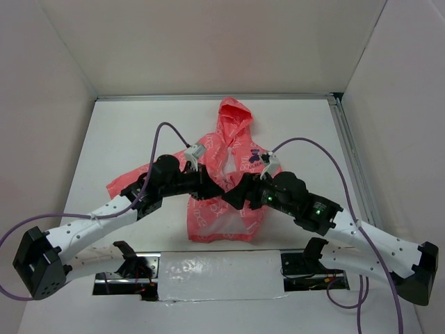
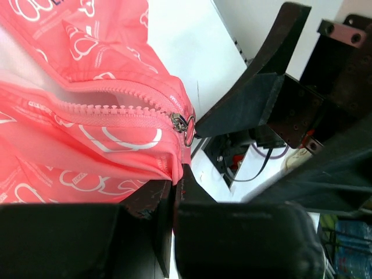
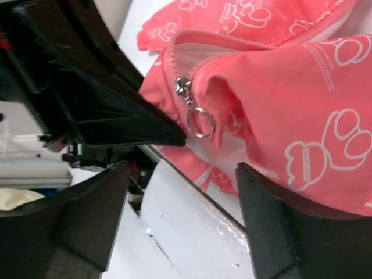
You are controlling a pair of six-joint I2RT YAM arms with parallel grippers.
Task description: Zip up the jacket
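Observation:
The coral-pink jacket [image 1: 224, 217] with white print is partly lifted mid-table, hood [image 1: 234, 115] pointing away. My left gripper [image 1: 212, 186] is shut on the jacket's bottom hem [image 2: 145, 168], just below the zipper. The silver zipper slider [image 2: 177, 121] sits at the low end of the teeth, and its ring pull [image 3: 200, 123] hangs free. My right gripper [image 3: 183, 168] is open and empty, facing the slider [image 3: 182, 87]. In the left wrist view one of its fingers [image 2: 244, 104] points at the ring [image 2: 188, 129]. The zipper above the slider is open, showing white lining [image 2: 87, 93].
White walls enclose the table on three sides. A metal rail [image 1: 350, 156] runs along the right edge. A taped shiny strip [image 1: 215, 268] lies between the arm bases at the near edge. Purple cables [image 1: 163, 132] loop above both arms.

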